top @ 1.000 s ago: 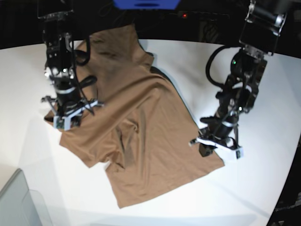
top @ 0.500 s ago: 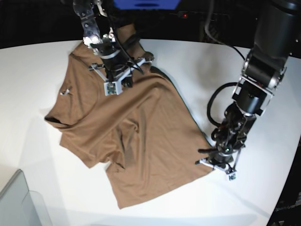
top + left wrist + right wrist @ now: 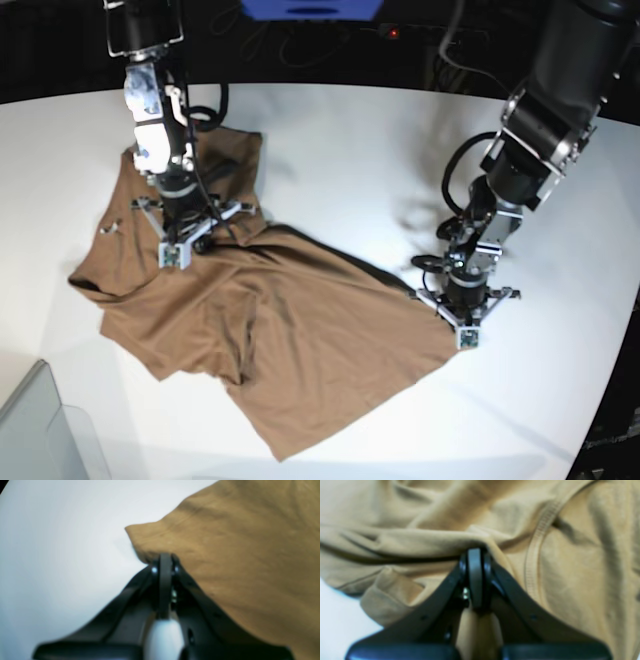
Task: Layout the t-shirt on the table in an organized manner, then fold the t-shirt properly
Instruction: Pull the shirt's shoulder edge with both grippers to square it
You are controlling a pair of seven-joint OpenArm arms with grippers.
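A grey bin sits at the lower left; I can't see inside. The brown t-shirt lies crumpled on the white table. Both the left gripper and right gripper pinch it.

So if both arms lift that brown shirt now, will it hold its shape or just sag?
Likely sag: the t-shirt already drapes in soft folds between the right gripper and left gripper. It probably drags easily on the smooth table and seems light.
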